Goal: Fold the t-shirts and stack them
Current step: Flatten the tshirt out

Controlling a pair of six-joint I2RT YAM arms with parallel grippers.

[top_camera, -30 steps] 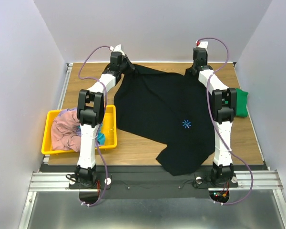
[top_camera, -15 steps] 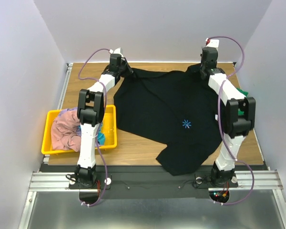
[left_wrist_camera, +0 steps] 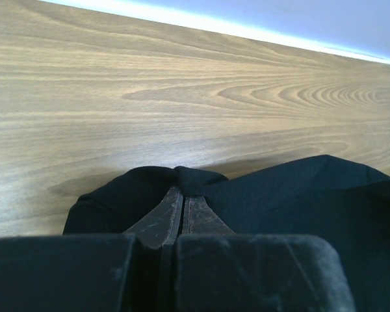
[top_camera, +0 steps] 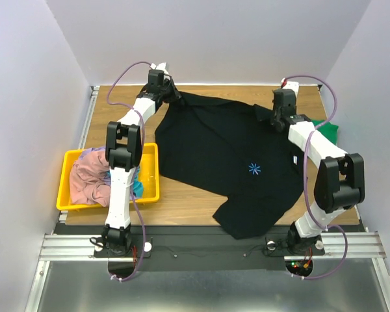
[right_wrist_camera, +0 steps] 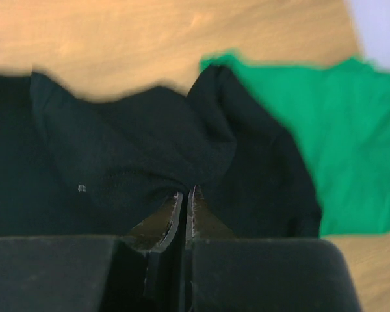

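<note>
L arm (top_camera: 120, 185), R arm (top_camera: 310, 138): same build. White tubular link shells, black joint housings btwn them, chunky black block at each elbow. Black round bases (top_camera: 117, 239) w/ silver fittings. Purple cable (top_camera: 127, 70) arcs off L wrist and runs along the links; matching one on R (top_camera: 315, 79). Small white cap w/ red spot atop R wrist. Left end effector (left_wrist_camera: 182, 195), right end effector (right_wrist_camera: 184, 195): matte black body, two thin flat fingers (left_wrist_camera: 159, 218), dark, scuffed grey.

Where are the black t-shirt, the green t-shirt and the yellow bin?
black t-shirt (top_camera: 214, 149): top view, on its chest area.
green t-shirt (right_wrist_camera: 351, 130): right wrist view, on its flat middle.
yellow bin (top_camera: 153, 170): top view, on its right wall.
</note>
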